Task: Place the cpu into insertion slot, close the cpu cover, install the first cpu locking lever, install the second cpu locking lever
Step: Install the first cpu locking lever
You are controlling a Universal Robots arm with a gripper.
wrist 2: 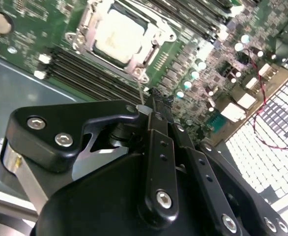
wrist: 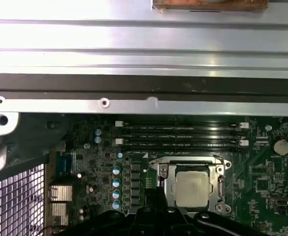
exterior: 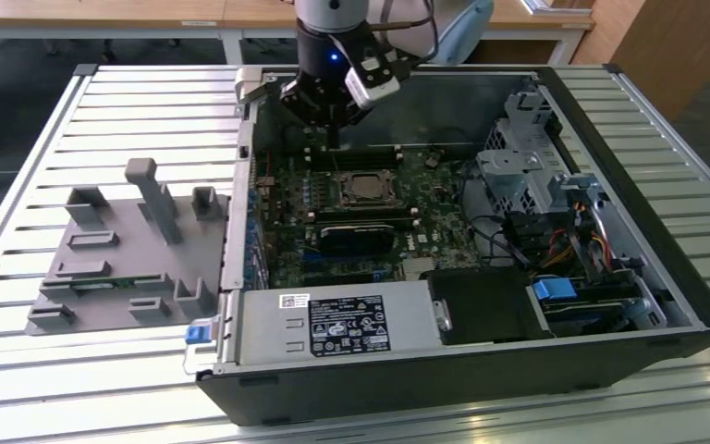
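The cpu [wrist: 193,189] lies flat in the insertion slot [exterior: 365,190] on the green board, its silver top showing in both wrist views [wrist 2: 119,37]. The cpu cover [wrist: 217,169], a thin metal frame, lies down around the chip. My gripper [exterior: 330,139] hangs over the long memory slots just beyond the slot's far edge, fingers [wrist 2: 154,110] together. A thin metal lever rod [wrist 2: 142,93] runs from the socket corner toward the fingertips; I cannot tell whether it touches them.
A black heatsink block [exterior: 358,236] sits on the near side of the socket. The labelled power-supply box [exterior: 330,324] lies at the case front. Drive cages and cables [exterior: 540,185] are on the exterior view's right, a grey fixture [exterior: 121,250] on its left.
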